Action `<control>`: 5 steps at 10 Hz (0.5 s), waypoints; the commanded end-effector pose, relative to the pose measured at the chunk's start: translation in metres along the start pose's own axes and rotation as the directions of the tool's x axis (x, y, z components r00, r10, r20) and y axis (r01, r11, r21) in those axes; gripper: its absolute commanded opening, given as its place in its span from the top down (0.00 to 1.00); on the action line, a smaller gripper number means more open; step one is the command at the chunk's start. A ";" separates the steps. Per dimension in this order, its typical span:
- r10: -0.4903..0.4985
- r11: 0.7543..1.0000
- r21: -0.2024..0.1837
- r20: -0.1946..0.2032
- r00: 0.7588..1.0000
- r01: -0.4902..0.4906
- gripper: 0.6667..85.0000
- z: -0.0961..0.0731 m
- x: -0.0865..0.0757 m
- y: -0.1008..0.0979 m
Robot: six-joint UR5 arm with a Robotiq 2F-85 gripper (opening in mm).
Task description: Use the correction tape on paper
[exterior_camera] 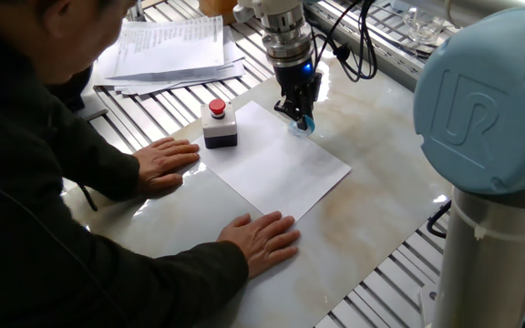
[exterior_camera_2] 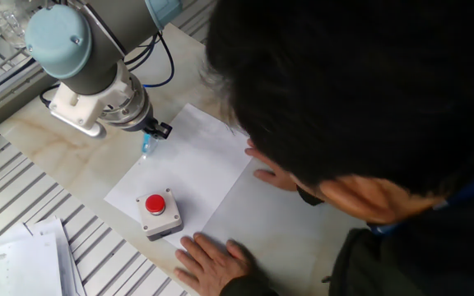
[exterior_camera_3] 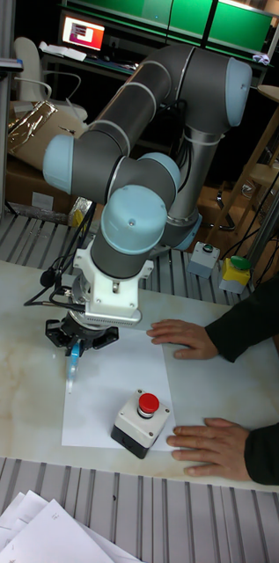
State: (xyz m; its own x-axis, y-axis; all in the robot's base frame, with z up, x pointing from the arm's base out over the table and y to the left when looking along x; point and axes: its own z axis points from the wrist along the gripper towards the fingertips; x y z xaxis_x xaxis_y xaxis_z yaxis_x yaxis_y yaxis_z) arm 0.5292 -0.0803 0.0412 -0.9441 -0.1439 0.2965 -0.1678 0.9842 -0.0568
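Gripping the correction tape [exterior_camera_3: 71,362], the gripper [exterior_camera_3: 74,350] holds it slanted, long axis well off vertical and tip pointing down onto the paper [exterior_camera: 281,164] near its far edge. A person's hands [exterior_camera: 261,239] press the table [exterior_camera: 372,173] by the sheet's other edges, beside the button box [exterior_camera: 219,126].

We read only the raised letters "UR" on the pale-blue round cap of the robot arm's joint [exterior_camera: 483,109]; the printed pages [exterior_camera: 167,46] at the counter's far edge are too small to read.
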 end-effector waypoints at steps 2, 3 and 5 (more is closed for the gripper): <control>0.015 1.000 -0.020 -0.020 1.000 -0.015 0.99 0.000 0.005 0.005; 0.015 1.000 -0.023 -0.022 1.000 -0.016 0.99 0.000 0.006 0.006; 0.015 1.000 -0.021 -0.027 1.000 -0.015 0.99 0.000 0.007 0.005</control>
State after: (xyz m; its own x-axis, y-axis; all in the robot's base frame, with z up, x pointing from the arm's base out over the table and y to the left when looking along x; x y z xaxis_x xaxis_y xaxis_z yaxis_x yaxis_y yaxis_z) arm 0.5234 -0.0784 0.0420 -0.9393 -0.1321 0.3167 -0.1561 0.9864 -0.0515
